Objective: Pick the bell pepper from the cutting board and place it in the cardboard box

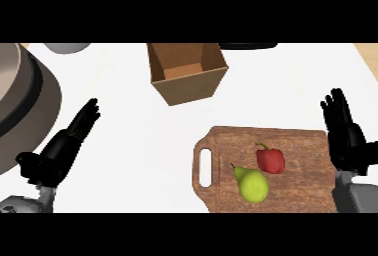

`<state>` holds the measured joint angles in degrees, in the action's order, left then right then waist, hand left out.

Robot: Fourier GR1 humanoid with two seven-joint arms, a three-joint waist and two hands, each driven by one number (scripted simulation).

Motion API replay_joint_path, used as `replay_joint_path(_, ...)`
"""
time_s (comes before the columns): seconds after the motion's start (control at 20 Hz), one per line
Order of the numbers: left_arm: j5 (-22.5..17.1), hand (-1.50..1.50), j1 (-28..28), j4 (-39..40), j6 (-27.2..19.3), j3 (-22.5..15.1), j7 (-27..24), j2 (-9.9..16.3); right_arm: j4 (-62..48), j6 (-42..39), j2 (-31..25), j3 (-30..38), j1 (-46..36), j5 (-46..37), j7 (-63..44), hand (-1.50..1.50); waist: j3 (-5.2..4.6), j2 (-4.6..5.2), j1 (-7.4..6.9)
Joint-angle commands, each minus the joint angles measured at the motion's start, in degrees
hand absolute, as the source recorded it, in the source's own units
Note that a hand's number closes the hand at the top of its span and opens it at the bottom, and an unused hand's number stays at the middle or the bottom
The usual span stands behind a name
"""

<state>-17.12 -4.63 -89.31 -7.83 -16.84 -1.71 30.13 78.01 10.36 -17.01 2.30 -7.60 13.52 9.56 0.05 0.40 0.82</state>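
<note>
Bell pepper (271,160) lies on cutting board (263,170), stem toward the far edge, long axis roughly away from the robot, a pear (252,185) just beside it on the near-left. Right hand (345,134) is nearer, just right of the board, fingers straight, holding nothing. Left hand (63,147) well apart, also straight-fingered and empty. Cardboard box (187,73) sits beyond the board, open, to the pepper's far-left.

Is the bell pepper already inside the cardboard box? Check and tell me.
No: the red bell pepper lies on the cutting board beside the pear, while the cardboard box stands apart, farther up the counter.
</note>
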Motion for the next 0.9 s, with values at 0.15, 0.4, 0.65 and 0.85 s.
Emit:
replay_joint_path(0.15, -7.0, 0.00, -0.1, 1.9, 0.5, 8.9, 3.7, 0.7, 13.7, -4.1, -6.1, -7.0, -1.2, -5.6, -7.1, -1.50, -0.21, -0.89, -0.89)
replay_joint_path(0.4, -10.8, 0.00, 3.3, -0.2, -1.8, 11.1, 6.6, -0.9, 22.1, 8.7, -9.2, 0.0, 0.4, -15.8, 2.7, -1.50, -0.04, -1.45, 0.13)
replay_joint_path(0.65, -12.4, 0.00, 5.6, -1.7, -0.7, 13.2, 8.1, 0.2, 38.4, 3.8, -11.2, -5.6, 13.4, -19.7, 11.1, -1.50, -0.07, -1.14, 0.61)
replay_joint_path(0.85, -12.8, 0.00, 4.2, -2.0, -1.0, 13.6, 9.8, -0.1, 46.2, 0.6, -19.2, -9.4, 16.2, -29.9, -3.7, -1.50, -0.28, -0.88, 0.44)
